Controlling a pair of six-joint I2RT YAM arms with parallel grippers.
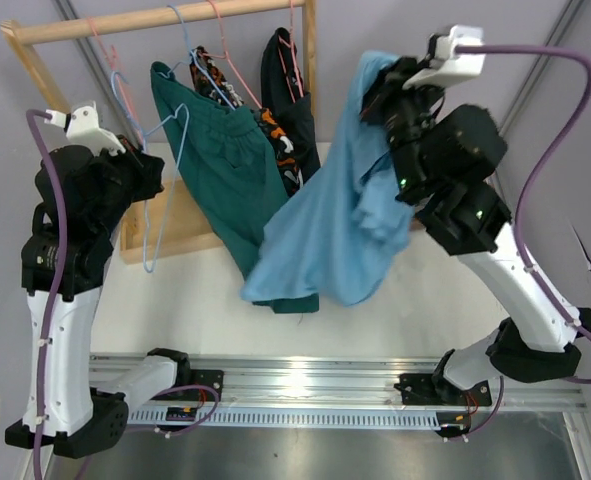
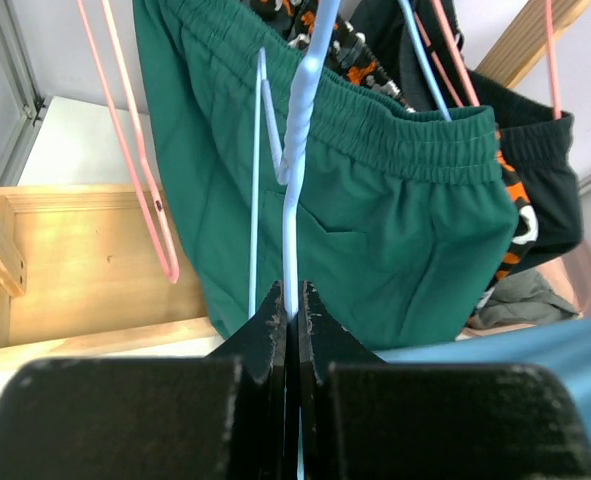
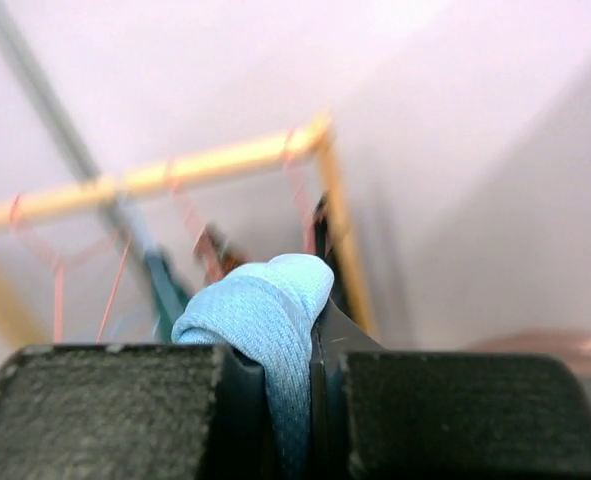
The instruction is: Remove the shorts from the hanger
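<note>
Right end effector [image 3: 293,335] is squeezed tight on a fold of the light blue shorts [image 1: 325,230], holding them up high over the desk [image 1: 425,300], beside the wooden rack [image 1: 155,20]. Left end effector [image 2: 291,315] is pinched closed on a light blue hanger [image 2: 297,150]. Dark teal shorts [image 1: 220,170] hang on the rack, with patterned shorts [image 2: 515,195] and black shorts [image 2: 555,170] behind.

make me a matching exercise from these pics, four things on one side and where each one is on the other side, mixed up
Things
1. light blue shorts
2. dark teal shorts
3. light blue hanger
4. black shorts

Places
a. pinched in the left gripper
b. hanging at the right end of the wooden rack
c. gripped by the right gripper
d. hanging on the rack, just left of the patterned shorts

Pairs: 1-c, 2-d, 3-a, 4-b
</note>
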